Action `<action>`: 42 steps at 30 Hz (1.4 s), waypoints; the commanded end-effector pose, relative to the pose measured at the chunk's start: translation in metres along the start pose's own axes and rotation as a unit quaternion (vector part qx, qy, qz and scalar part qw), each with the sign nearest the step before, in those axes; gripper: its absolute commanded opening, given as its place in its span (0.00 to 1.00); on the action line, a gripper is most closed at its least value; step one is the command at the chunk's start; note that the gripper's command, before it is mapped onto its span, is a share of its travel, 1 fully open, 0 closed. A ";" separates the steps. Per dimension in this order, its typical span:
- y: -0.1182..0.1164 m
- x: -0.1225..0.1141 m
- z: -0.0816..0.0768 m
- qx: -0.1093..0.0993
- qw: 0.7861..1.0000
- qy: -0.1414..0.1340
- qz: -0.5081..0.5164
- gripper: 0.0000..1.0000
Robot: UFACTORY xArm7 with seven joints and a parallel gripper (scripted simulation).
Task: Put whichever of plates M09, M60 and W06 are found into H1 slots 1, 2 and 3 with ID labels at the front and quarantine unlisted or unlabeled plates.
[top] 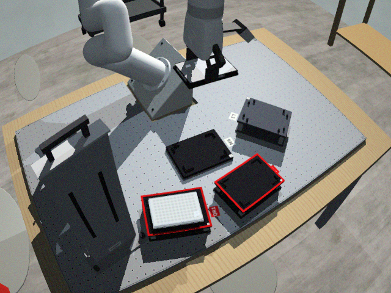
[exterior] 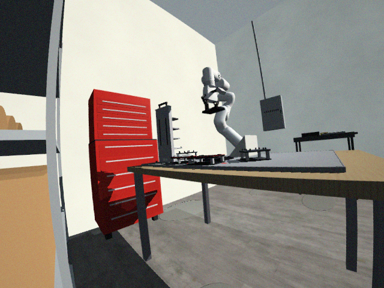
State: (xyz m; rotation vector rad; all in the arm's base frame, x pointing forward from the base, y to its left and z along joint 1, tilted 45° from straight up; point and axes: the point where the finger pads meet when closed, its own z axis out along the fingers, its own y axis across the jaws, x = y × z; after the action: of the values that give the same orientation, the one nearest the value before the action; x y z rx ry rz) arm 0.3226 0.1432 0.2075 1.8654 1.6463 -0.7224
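Note:
My gripper (top: 204,64) (exterior: 211,105) is shut on a dark-rimmed plate (top: 193,74) (exterior: 212,110). It holds the plate level, high above the back of the deck, near the arm's base. The plate hotel H1 (top: 82,189) (exterior: 163,130) stands at the left front of the deck. I see it from behind in the top view, so its slots are hidden. In the exterior view only thin shelf ends show. The raised landing nest L1 (top: 265,116) is bare. A white well plate (top: 175,209) sits in one red-framed quarantine nest (top: 146,214).
The second red-framed quarantine nest (top: 237,169) is bare. The flat black nest N6 (top: 197,154) lies bare mid-deck. The arm's grey base block (top: 164,94) stands at the back. A red tool chest (exterior: 123,155) stands beyond the table's left end.

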 end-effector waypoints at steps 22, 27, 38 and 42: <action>0.001 0.001 0.035 -0.002 1.000 0.001 0.000 0.00; 0.001 0.001 0.043 -0.002 1.000 0.001 0.000 0.00; 0.001 0.001 0.060 -0.002 1.000 0.001 0.000 0.00; 0.001 0.001 0.065 -0.002 1.000 0.001 0.000 0.00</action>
State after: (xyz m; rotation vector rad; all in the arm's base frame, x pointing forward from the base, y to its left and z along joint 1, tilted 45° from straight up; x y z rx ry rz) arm 0.3203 0.1002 0.1643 1.8652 1.6465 -0.7219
